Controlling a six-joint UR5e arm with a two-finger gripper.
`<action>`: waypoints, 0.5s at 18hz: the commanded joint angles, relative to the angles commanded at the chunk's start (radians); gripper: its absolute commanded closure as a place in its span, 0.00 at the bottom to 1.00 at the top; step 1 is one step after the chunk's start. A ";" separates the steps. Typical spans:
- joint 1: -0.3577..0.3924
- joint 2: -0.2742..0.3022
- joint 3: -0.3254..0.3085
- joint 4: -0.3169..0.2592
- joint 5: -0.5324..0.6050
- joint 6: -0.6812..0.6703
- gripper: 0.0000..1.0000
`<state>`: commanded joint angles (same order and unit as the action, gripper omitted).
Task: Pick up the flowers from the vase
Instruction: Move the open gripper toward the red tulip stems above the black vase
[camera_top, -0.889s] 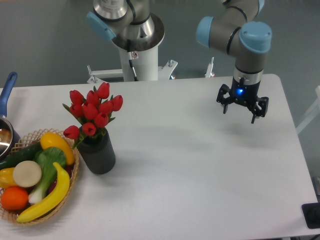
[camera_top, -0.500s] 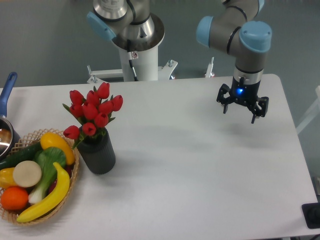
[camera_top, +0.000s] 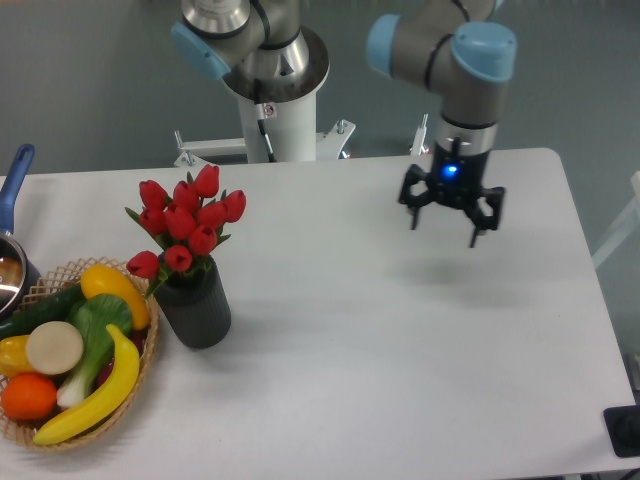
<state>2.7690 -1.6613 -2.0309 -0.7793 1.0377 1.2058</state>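
**Red tulips standing in the vase, gripper at a distance**

Red tulip buds with green leaves, the bunch of flowers (camera_top: 186, 222), stand upright in the dark grey matte cylindrical vase (camera_top: 196, 304) on the left part of the white table (camera_top: 400, 340). The buds fan out above the round mouth because the bundled stems are held inside the cylinder; one bud droops over the rim on the side of the woven wicker basket (camera_top: 30, 432). That basket sits just beside the vase and holds a yellow banana (camera_top: 92, 395), a green-and-white leafy vegetable (camera_top: 92, 330), an orange fruit (camera_top: 27, 395) and other produce. A blue-handled pan (camera_top: 12, 215) lies at the left edge.

The black two-finger gripper (camera_top: 451, 212) of the blue-jointed arm hangs above the right half of the table, well apart from the flowers. Its jaws are spread wide and point downward, with nothing between them. A small blue light shows on the wrist.

The task appears to be in its approach phase: no contact is made yet. A grasp would probably need the fingers to close on the stems or the cluster just above the vase mouth, then a straight upward lift so that the stems slide free without tipping the vase toward the basket.
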 joint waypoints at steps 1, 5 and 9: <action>-0.017 0.000 -0.005 0.000 -0.057 -0.002 0.00; -0.109 -0.005 -0.005 0.002 -0.183 0.003 0.00; -0.132 0.009 -0.052 0.002 -0.348 0.050 0.00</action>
<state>2.6370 -1.6521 -2.0830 -0.7777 0.6893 1.2561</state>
